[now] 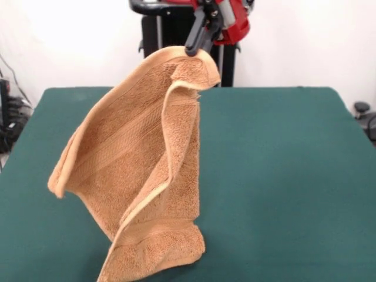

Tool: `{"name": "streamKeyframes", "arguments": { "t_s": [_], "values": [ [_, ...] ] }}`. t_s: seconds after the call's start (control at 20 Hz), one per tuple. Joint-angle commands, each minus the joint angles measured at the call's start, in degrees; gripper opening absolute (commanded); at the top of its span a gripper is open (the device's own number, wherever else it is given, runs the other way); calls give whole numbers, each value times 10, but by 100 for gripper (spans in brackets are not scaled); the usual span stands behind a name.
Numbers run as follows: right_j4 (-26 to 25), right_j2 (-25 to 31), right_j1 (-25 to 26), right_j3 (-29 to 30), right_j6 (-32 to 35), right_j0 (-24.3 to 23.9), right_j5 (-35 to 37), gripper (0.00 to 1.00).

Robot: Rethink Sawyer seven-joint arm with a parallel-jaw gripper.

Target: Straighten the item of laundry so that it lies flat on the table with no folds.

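Observation:
The orange-tan terry towel (147, 170) hangs from my gripper (195, 50), which is shut on its top edge high above the table. The towel drapes down and to the left, folded lengthwise on itself, with a woven border band across its lower part. Its bottom end rests bunched on the dark green table (282, 176) near the front edge, left of centre. One free corner sticks out in the air at the left (56, 187). No care tag shows.
The red and black arm (232, 20) and the black pedestal (154, 35) stand at the table's far side. Dark cables and gear lie off the table's left edge (10, 117) and right edge (364, 117).

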Motion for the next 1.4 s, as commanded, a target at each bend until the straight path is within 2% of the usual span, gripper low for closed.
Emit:
{"name": "streamKeyframes", "arguments": {
  "t_s": [0.05,1.4],
  "values": [
    [-6,13,34,82,211,37,78,0],
    [22,10,48,130,327,170,221,0]
  ]
}}
